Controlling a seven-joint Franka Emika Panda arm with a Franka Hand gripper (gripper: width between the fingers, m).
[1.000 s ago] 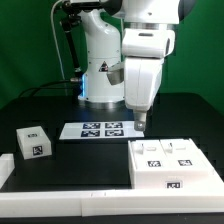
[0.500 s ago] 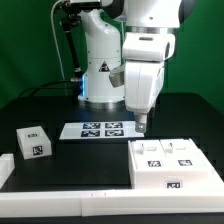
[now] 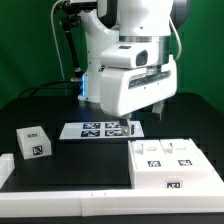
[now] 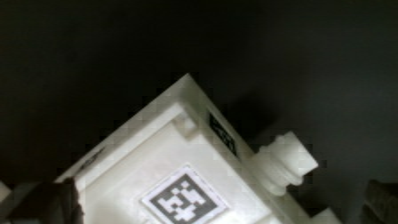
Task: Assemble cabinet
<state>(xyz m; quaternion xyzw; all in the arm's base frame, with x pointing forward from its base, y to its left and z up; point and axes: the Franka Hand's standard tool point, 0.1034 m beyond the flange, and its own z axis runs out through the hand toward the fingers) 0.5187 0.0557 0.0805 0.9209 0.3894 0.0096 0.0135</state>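
Note:
The cabinet (image 3: 172,165) is a large white box with marker tags on its top and front. It lies on the black table at the exterior view's lower right. A small white drawer block (image 3: 33,142) with tags sits at the exterior view's left. My gripper (image 3: 135,124) hangs low over the right end of the marker board (image 3: 98,130), just behind the cabinet's far left corner. In the wrist view the cabinet (image 4: 160,160) fills the lower part, with a tag between my gripper's (image 4: 199,212) dark fingers, which stand wide apart and hold nothing.
A low white rail (image 3: 50,203) runs along the table's front edge, with a short white piece (image 3: 5,168) at the exterior view's far left. The arm's white base (image 3: 98,75) stands behind the marker board. A green wall closes the back.
The wrist has turned, so the hand's broad side now faces the exterior camera. The gripper stays over the marker board's right end. The cabinet and block have not moved.

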